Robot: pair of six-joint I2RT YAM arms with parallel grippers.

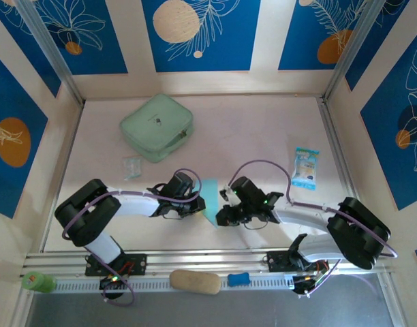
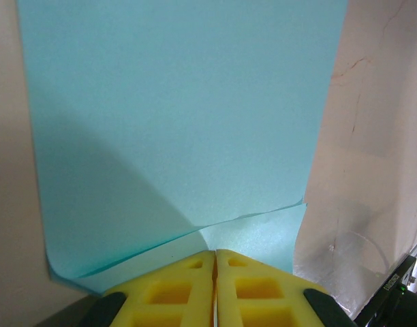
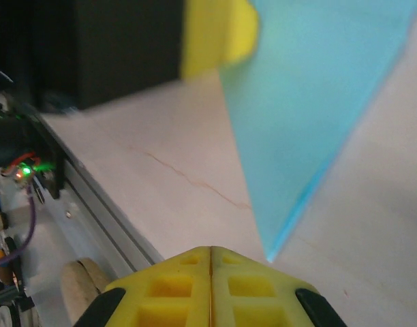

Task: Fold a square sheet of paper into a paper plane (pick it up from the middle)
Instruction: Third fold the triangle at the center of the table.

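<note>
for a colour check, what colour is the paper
Light cyan-blue; the paper shows best in the left wrist view.

The square sheet of paper [image 1: 210, 196], thin, plain and light cyan-blue, is seen lying on the table [image 1: 249, 136], toward its near edge. One layer is laid over another along a slanting edge, and one end is drawn to a sharp point.

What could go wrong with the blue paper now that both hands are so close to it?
1. The left hand is shut right at the near edge of the blue paper, where one layer lifts up. A push could crumple it or make a crooked crease.
2. The right hand is shut just beside the paper's pointed corner. A nudge might bend that tip or slide the paper out of line.
</note>
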